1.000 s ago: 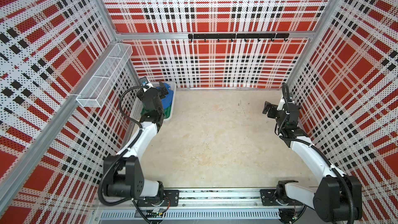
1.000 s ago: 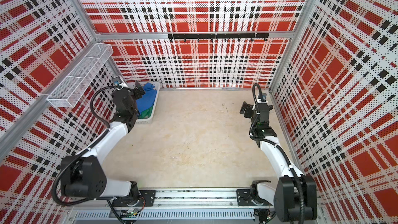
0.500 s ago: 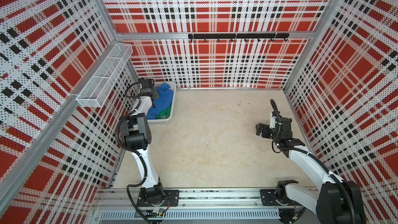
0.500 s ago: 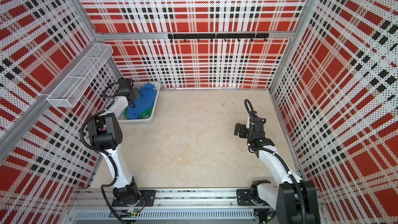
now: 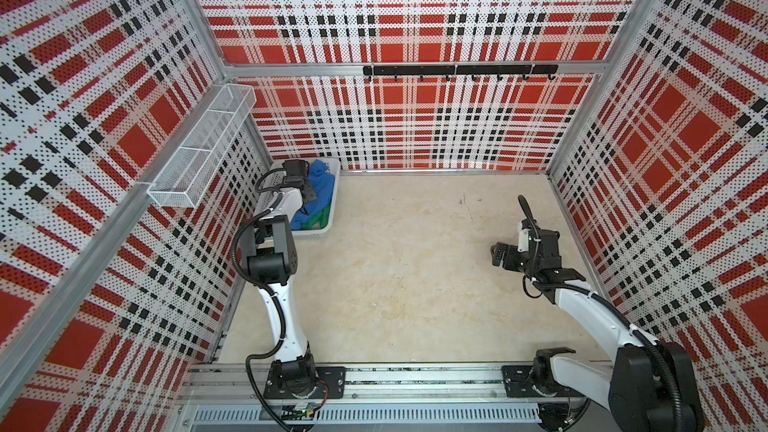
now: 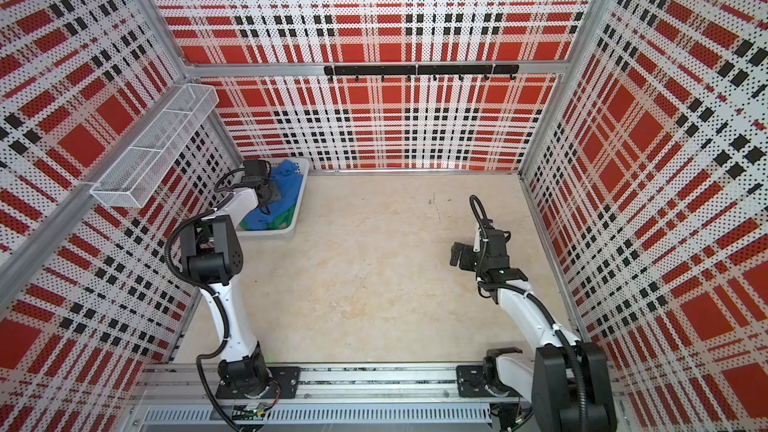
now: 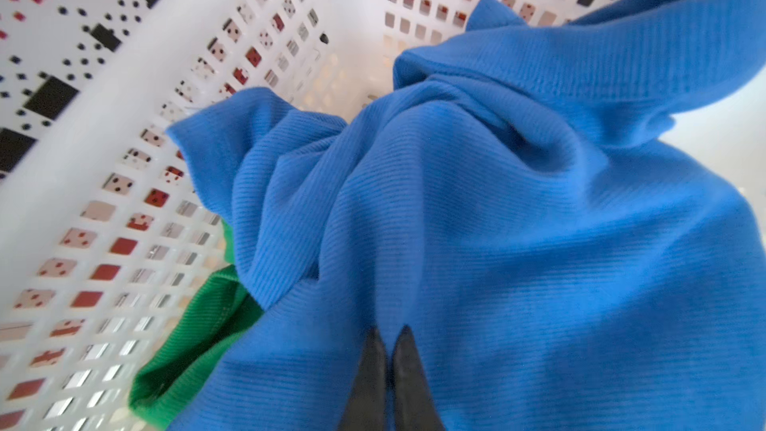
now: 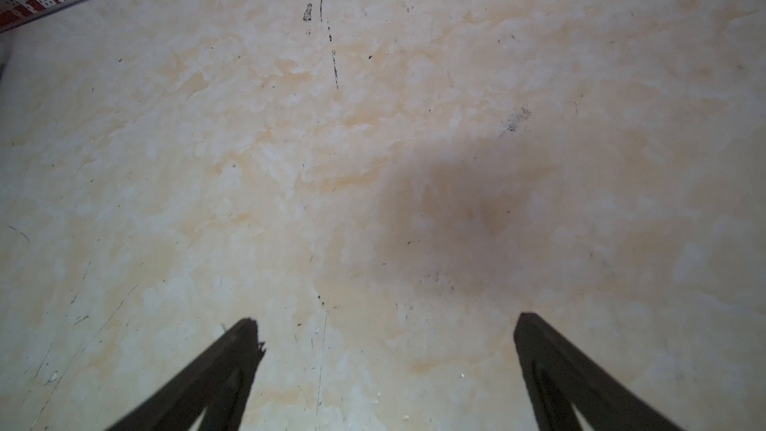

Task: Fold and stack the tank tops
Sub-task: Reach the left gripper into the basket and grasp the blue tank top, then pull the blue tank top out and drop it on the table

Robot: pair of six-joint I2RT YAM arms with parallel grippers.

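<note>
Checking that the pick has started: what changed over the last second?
The left gripper, in the basket, closed on the blue tank top; its arm's elbow swung up. The right gripper, open, drew back toward its base. The basket and green tank top stayed put.

No readable text, labels, brands, numbers or signs on any surface in any view.

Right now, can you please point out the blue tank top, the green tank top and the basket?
blue tank top (image 7: 518,242), left wrist view, middle of the bunched cloth.
green tank top (image 7: 195,346), left wrist view, fold showing beside the blue one.
basket (image 7: 91,130), left wrist view, its white rim.
</note>
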